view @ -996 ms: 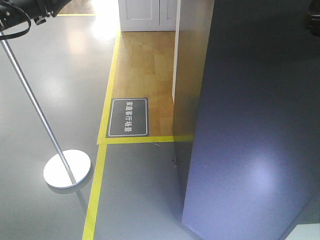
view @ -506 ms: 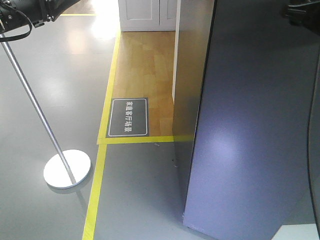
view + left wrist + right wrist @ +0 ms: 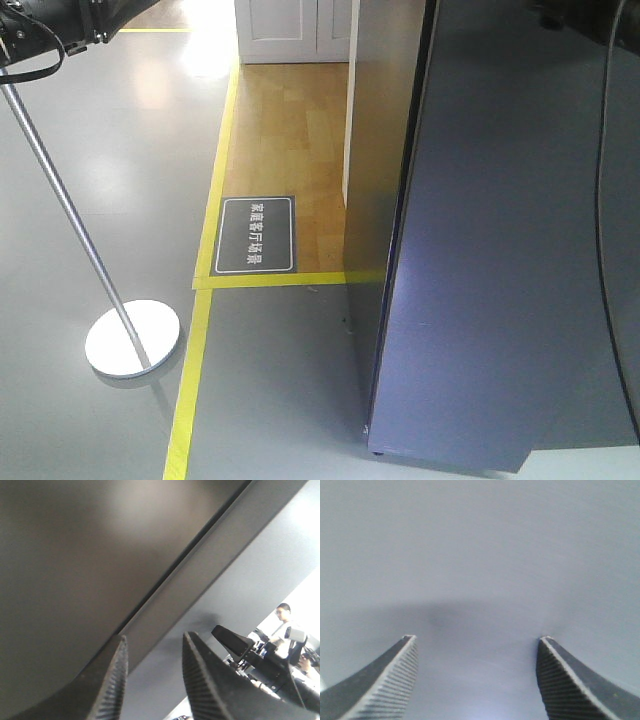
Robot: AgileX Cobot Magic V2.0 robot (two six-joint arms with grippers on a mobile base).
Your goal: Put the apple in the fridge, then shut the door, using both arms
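Note:
The door (image 3: 500,250) fills the right half of the front view as a tall dark grey panel, its left edge close against the fridge (image 3: 378,140), whose glossy side mirrors the wood floor. My right gripper (image 3: 477,639) is open, with wide-spread jaws right at the door's grey face (image 3: 480,555). A dark part of my right arm (image 3: 585,12) shows at the top right. My left gripper (image 3: 152,642) is open and empty, pointing at a seam between a dark panel (image 3: 75,555) and a grey one (image 3: 235,585). My left arm (image 3: 45,22) sits top left. The apple is out of view.
A metal pole (image 3: 60,190) on a round white base (image 3: 133,338) stands at the left. Yellow floor tape (image 3: 205,330) borders a wood floor with a dark sign (image 3: 257,234). A white panelled room door (image 3: 290,25) is behind. A person (image 3: 282,615) stands by equipment.
The door has swung left toward the fridge, and its bottom edge now shows. My right arm and a cable have come further into view at the top right. The left arm has barely moved.

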